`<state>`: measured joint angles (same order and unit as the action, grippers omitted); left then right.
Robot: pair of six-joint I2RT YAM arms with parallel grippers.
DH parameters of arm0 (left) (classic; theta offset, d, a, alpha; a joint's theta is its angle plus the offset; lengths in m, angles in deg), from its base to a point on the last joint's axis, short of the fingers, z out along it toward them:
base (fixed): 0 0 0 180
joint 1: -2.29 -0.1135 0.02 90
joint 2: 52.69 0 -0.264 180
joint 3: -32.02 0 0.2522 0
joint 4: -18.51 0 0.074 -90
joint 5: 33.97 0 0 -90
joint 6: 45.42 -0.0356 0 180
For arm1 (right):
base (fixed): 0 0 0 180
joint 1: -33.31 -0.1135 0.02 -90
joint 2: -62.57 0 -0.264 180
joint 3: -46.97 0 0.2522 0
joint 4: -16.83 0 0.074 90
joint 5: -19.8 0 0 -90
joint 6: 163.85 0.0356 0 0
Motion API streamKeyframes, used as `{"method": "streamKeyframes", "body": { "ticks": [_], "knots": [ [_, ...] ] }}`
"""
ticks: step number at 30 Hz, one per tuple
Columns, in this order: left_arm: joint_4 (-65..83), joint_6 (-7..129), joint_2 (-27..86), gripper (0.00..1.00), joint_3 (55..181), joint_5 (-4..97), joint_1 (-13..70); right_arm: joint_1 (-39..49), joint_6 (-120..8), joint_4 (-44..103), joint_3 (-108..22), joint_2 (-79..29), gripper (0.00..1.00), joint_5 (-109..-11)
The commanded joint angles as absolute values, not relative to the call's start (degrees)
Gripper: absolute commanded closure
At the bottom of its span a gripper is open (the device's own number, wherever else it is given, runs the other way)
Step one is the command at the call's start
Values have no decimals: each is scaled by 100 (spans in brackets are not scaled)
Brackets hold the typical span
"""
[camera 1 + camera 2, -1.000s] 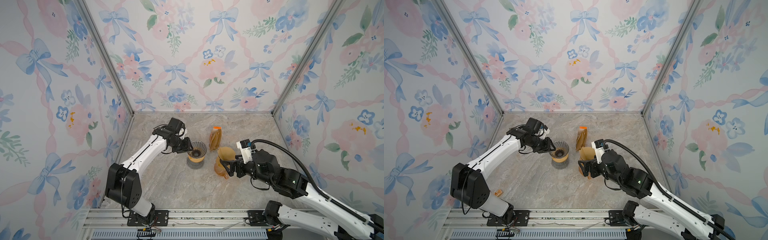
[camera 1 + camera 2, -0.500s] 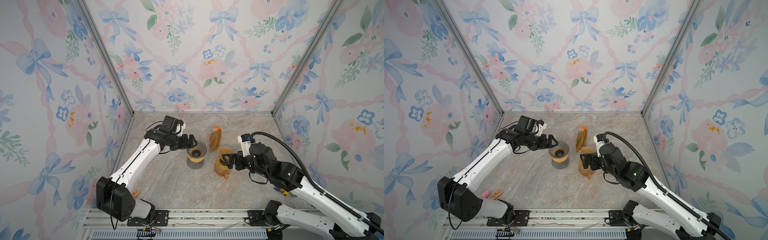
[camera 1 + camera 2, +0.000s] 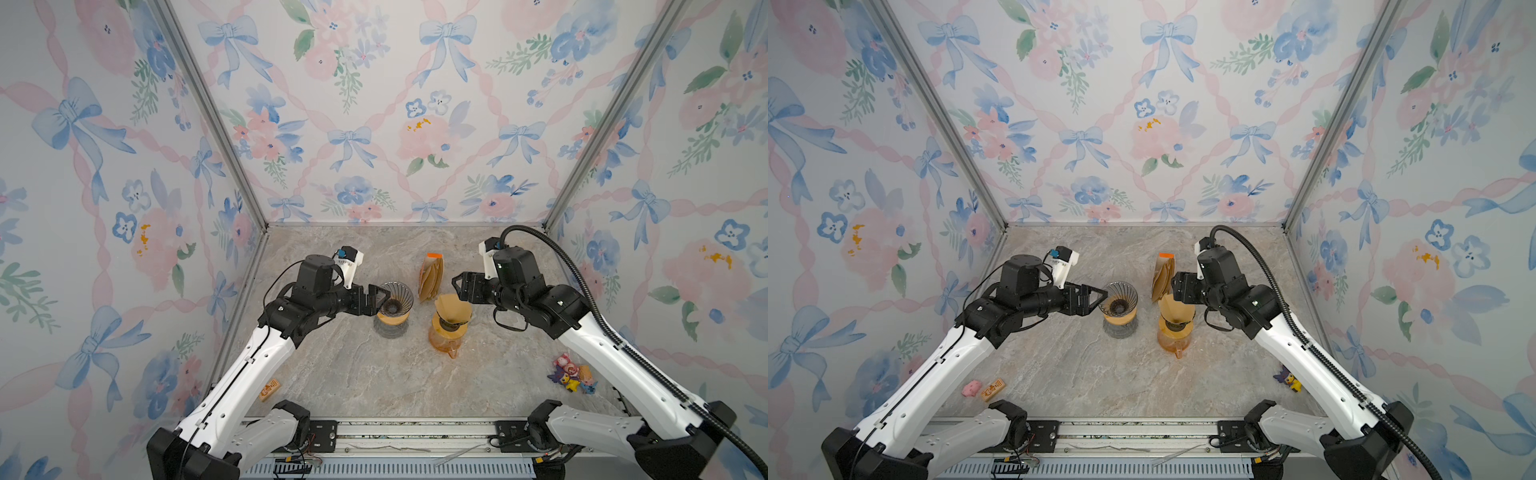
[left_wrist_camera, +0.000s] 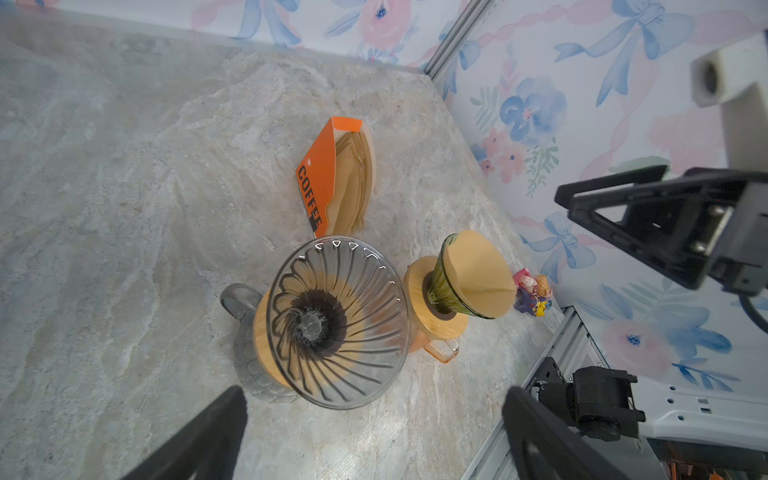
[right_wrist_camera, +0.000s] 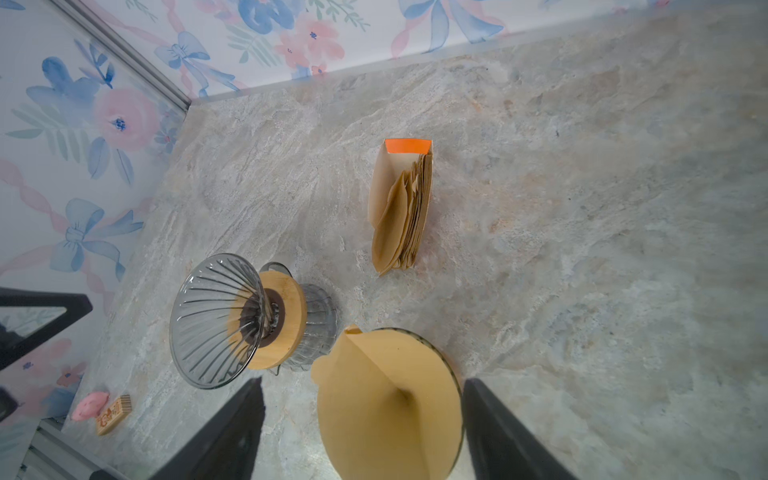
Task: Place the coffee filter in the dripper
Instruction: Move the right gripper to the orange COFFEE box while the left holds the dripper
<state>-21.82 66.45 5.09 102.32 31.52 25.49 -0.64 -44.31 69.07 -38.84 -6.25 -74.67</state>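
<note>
A brown paper coffee filter point(image 3: 453, 308) point(image 3: 1177, 309) sits opened as a cone in a greenish dripper on an orange carafe point(image 3: 444, 343). My right gripper point(image 3: 461, 286) point(image 5: 361, 390) hovers just behind and above it, open; its fingers stand either side of the filter point(image 5: 386, 403), apart from it. To the left, a clear ribbed glass dripper point(image 3: 395, 297) point(image 4: 336, 322) rests empty on a wooden collar over a grey carafe. My left gripper point(image 3: 376, 300) point(image 4: 374, 399) is open at that dripper's left rim, holding nothing.
An orange box of spare filters point(image 3: 431, 277) point(image 5: 401, 208) stands behind the two drippers. Small toy figures point(image 3: 571, 378) lie at the front right. A wooden block point(image 3: 269, 390) and a pink toy point(image 3: 971, 388) lie at the front left. Patterned walls close three sides.
My left gripper has opened beside the glass dripper's rim and its arm has lifted. My right gripper has drawn back and up from the filter, its jaws a little narrower.
</note>
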Motion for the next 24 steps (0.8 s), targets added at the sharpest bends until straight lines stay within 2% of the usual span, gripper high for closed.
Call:
{"method": "streamKeyframes", "body": {
  "ticks": [1,6,17,24],
  "knots": [
    [-1663,6191,134,2,9827,3019,2523,44,-4461,7159,-4281,-1019,32,-7232],
    [-1059,5953,-400,2,9176,2510,2453,99,-4435,7102,-4632,-1793,39,-7165],
    [-727,6153,-677,2,8974,2210,2284,533,-4461,7190,-5712,-3510,60,-6570],
    [-677,6167,-787,2,8938,2134,2199,694,-4475,7337,-6400,-4431,65,-6235]
  ]
}}
